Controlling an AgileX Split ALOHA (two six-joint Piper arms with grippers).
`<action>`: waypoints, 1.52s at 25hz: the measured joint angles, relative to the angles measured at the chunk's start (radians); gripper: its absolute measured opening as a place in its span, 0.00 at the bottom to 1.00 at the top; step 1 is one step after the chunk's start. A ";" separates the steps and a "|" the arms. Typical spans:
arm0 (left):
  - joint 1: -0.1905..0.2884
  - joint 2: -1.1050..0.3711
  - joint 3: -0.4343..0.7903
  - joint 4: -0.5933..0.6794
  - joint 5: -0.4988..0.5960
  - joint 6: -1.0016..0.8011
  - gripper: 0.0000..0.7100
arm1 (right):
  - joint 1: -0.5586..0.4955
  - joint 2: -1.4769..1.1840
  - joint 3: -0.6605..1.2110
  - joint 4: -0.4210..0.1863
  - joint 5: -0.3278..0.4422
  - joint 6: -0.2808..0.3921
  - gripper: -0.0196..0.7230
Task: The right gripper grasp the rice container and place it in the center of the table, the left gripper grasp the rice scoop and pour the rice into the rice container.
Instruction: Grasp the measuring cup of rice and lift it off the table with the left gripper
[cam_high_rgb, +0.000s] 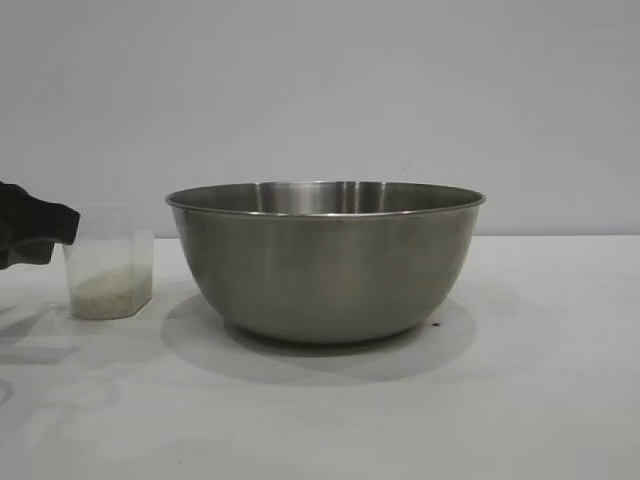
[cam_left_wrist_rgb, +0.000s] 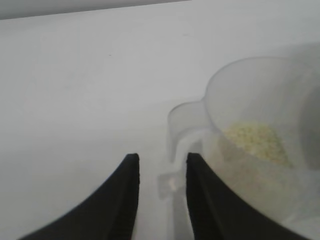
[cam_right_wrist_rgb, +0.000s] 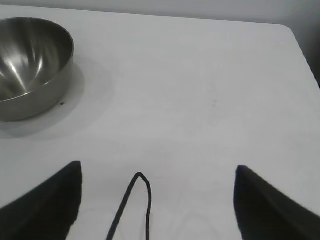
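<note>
White table runs under a pale wall. At its left edge the left gripper holds its fingers a little apart, the gap empty — one fingertip sits just beside the loop handle of the rice scoop, though contact cannot be told. Rice lies inside. Beyond, at the table's middle, stands the rice container. The right gripper hangs spread wide over bare table, well apart from the container.

Plain grey wall behind
</note>
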 joint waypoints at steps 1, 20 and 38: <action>0.000 0.005 -0.002 -0.003 0.000 0.000 0.27 | 0.000 0.000 0.000 0.000 0.000 0.000 0.79; 0.000 0.059 -0.055 -0.024 -0.002 0.026 0.27 | 0.000 0.000 0.000 0.000 0.000 0.000 0.79; 0.088 0.090 -0.125 0.116 -0.002 0.061 0.27 | 0.000 0.000 0.000 0.000 0.000 0.000 0.79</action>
